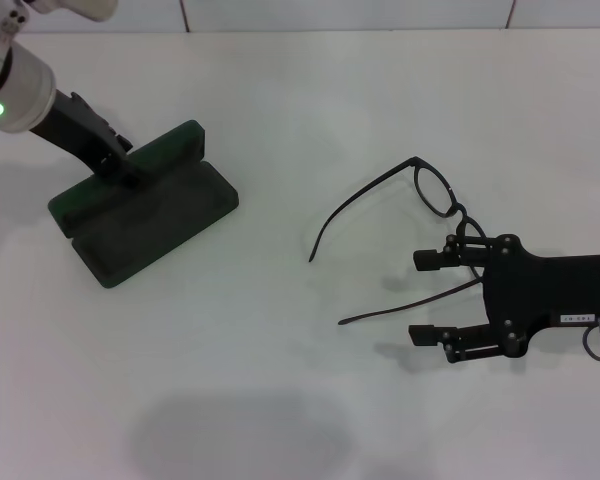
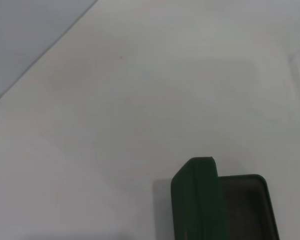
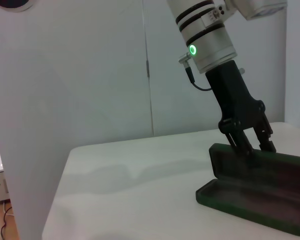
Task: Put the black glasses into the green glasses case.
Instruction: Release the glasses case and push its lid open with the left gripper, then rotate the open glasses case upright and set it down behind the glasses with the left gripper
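Approaching the black glasses (image 1: pixel 420 215) with the right pincer (image 1: pixel 425 298), fingers apart and empty astride one temple; left pincer (image 1: pixel 120 160) at the green glasses case's lid, fingers open; next: clamp the case with the left, shift it toward the glasses.

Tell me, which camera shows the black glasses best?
The head view: the black glasses lie whole on the table, by the right end effector. Neither wrist view shows them; both show the green glasses case instead.
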You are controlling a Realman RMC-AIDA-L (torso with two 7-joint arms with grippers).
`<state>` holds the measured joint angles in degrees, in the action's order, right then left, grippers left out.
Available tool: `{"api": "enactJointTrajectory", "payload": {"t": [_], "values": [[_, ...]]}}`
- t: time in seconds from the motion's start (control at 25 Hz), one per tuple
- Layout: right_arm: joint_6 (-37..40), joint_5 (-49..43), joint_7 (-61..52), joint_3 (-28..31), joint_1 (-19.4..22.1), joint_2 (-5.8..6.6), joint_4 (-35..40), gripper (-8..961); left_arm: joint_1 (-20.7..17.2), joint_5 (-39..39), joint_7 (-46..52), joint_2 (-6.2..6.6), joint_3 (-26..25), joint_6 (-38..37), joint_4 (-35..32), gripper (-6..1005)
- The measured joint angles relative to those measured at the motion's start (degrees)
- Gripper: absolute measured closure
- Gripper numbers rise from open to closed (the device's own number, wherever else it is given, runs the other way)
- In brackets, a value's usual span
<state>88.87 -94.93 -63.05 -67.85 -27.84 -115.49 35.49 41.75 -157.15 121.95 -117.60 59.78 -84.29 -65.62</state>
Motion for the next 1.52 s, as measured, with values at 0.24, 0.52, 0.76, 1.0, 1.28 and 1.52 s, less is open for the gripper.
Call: {"api": "enactJointTrajectory", "payload": {"t": [0.24, 0.52, 0.76, 1.0, 1.28, 1.52], "values": [[-0.5, 0.0, -0.1, -0.6, 0.1, 0.00, 0.0, 153, 0.0, -0.1, -0.3, 0.00, 0.1, 0.1, 0.3, 559], [-0.5, 0.0, -0.1, -0.6, 0.1, -0.07, 0.0, 154, 0.0, 0.0, -2.4, -0.17, 0.2, -0.3, -0.8, 788], [-0.5, 0.0, -0.1, -0.7, 0.1, -0.09, 0.0, 155, -0.3, 3.7, -11.8, -1.13, 2.6, -0.5, -5.7, 792], [-0.5, 0.0, -0.1, -1.5, 0.2, -0.25, 0.0, 156, 2.8, 6.1, -17.2, -1.14, 5.1, 0.1, -4.1, 776], [-0.1, 0.2, -0.1, -2.0, 0.3, -0.35, 0.0, 157, 3.9, 5.7, -17.4, -1.98, 8.9, 6.7, -0.7, 757], [0.0, 0.1, -0.1, -2.1, 0.3, -0.35, 0.0, 158, 4.2, 6.1, -17.3, -2.16, 11.9, 9.0, 1.4, 741]]}}
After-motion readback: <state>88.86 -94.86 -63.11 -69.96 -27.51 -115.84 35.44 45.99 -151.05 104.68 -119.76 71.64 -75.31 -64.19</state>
